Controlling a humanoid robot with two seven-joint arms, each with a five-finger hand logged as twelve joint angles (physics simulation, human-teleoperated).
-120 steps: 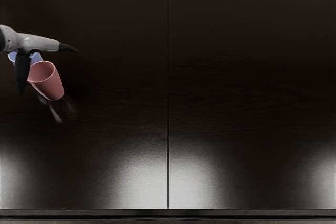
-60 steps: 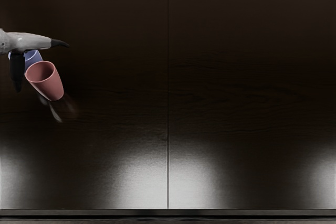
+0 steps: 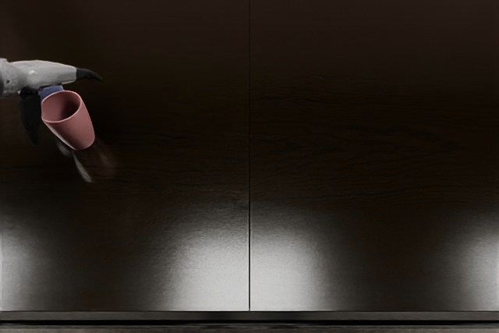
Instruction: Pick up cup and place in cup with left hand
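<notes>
1. Head view, the step: this looks like the approach to a grasp, with the pick-up still to be made. The left hand (image 3: 40,75) is over the blue cup (image 3: 51,90), at the left side of the dark table (image 3: 327,146).
2. Head view, the cups: the pink cup (image 3: 75,129) is in plain sight, mouth toward the upper left; whether it truly leans I cannot tell. The blue cup shows only as a sliver between the hand and the pink rim, outside the pink cup.
3. Head view, the hand: it appears released, one dark finger (image 3: 88,75) reaching right and another dark digit (image 3: 30,117) pointing down the picture, well spread. Neither visibly wraps a cup; contact behind the hand is hidden.
4. Head view, the next move: probably settle the digits around one cup, close, and lift before bringing it over the other. Closing off-centre could knock the pink cup.
</notes>
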